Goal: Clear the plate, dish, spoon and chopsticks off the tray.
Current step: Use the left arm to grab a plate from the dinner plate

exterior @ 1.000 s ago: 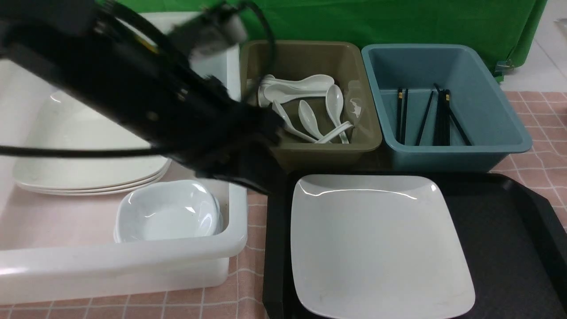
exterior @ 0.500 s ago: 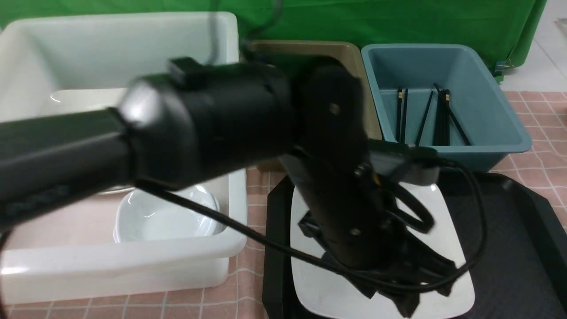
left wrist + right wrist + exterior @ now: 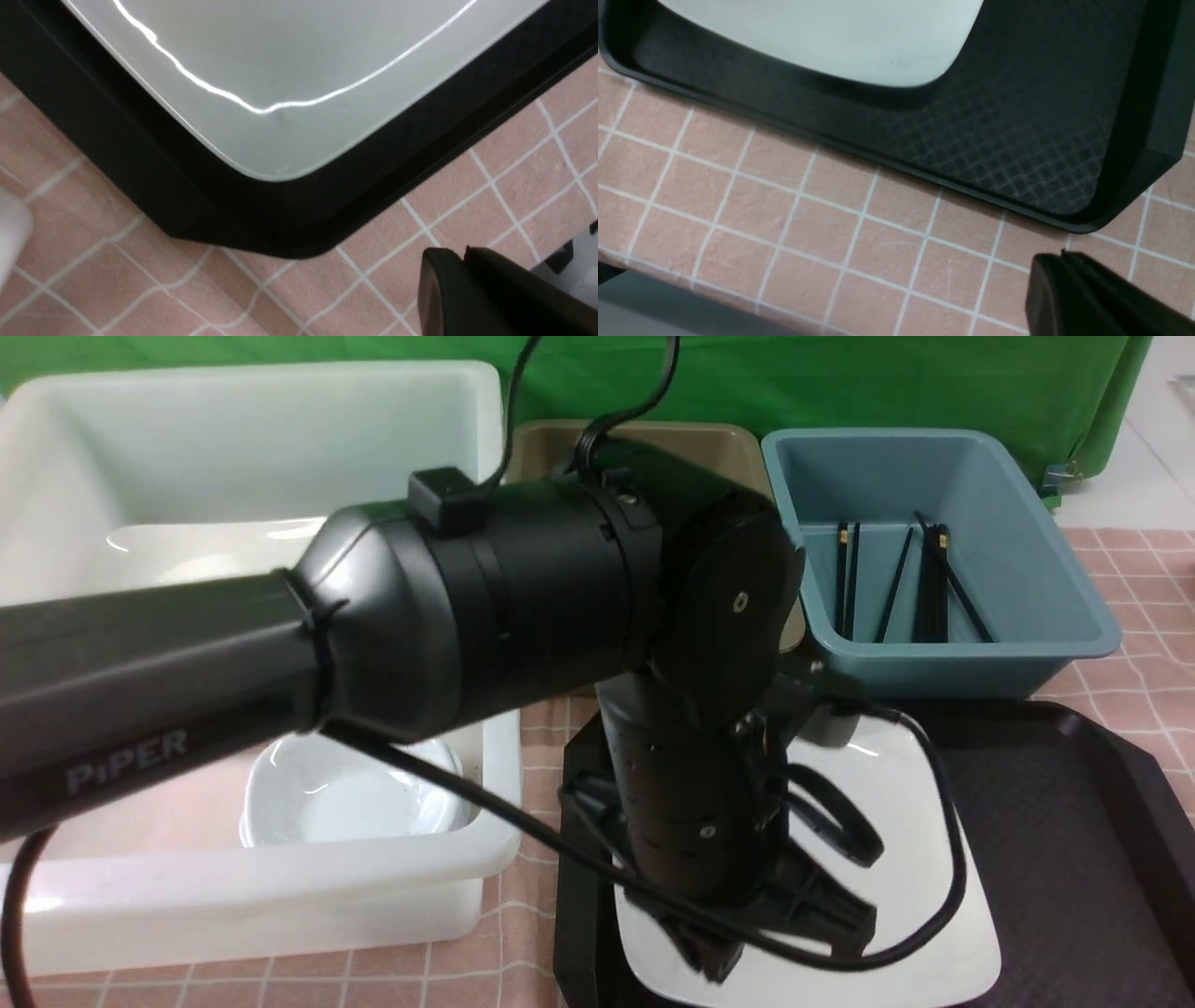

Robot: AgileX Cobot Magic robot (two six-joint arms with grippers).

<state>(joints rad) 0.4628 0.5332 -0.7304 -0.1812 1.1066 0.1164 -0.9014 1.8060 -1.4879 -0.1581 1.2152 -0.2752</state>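
The white square plate (image 3: pixel 920 868) lies on the black tray (image 3: pixel 1074 821). My left arm (image 3: pixel 523 607) reaches across the scene and bends down over the plate's near left corner. In the left wrist view the left gripper (image 3: pixel 460 252) is shut and empty above the tablecloth, just outside the tray's corner (image 3: pixel 261 233) and the plate corner (image 3: pixel 280 140). My right gripper (image 3: pixel 1059 256) is shut and empty over the cloth beside the tray's near rim (image 3: pixel 924 177). A small white dish (image 3: pixel 355 798) sits in the white bin (image 3: pixel 280 887). Black chopsticks (image 3: pixel 924 583) lie in the blue bin (image 3: pixel 1046 635). The spoon is hidden.
The olive bin (image 3: pixel 728 439) is mostly covered by my left arm. A large white plate (image 3: pixel 187 546) rests at the back of the white bin. Green cloth hangs behind the bins. Pink checked tablecloth (image 3: pixel 537 803) shows between the white bin and the tray.
My left arm has swung from over the white bin to the right and down over the plate's near left corner. Its jaws were shut half a second ago and are still shut now.
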